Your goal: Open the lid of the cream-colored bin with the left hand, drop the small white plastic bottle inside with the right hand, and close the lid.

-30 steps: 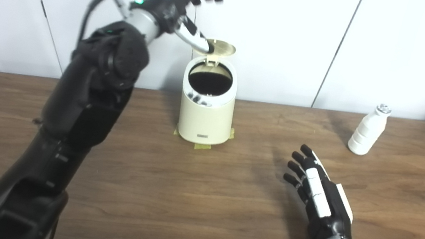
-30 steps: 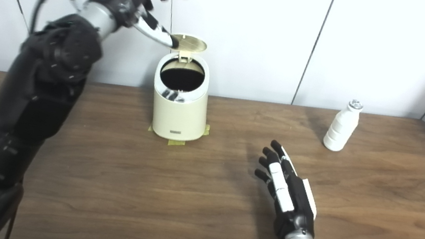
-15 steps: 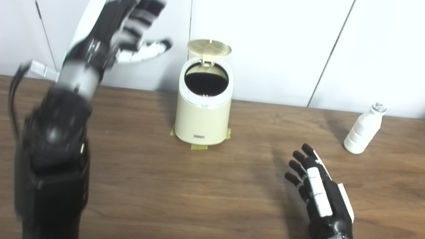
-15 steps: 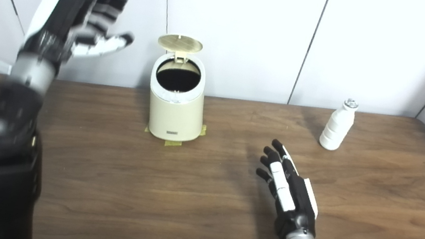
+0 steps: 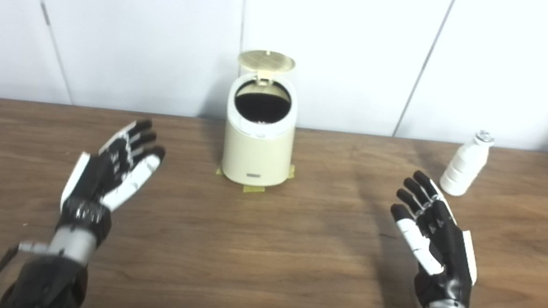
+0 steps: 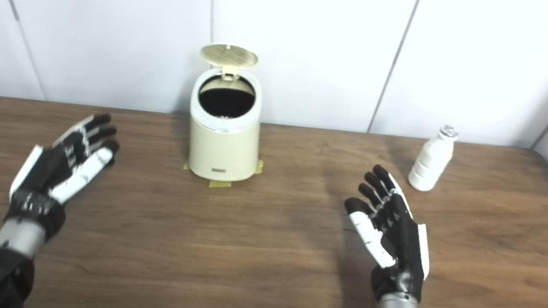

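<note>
The cream-colored bin [image 5: 257, 143] stands at the back middle of the desk [image 5: 258, 260], on bits of yellow tape, its round lid [image 5: 266, 60] swung up and its dark mouth uncovered. The small white plastic bottle [image 5: 464, 163] stands upright near the back right, well apart from the bin. The left hand [image 5: 110, 176] hovers low over the desk's left side, fingers spread, holding nothing. The right hand [image 5: 432, 237] hovers at the right, fingers spread and empty, short of the bottle.

Cream bin [image 5: 257, 146], white bottle [image 5: 464, 163]
</note>
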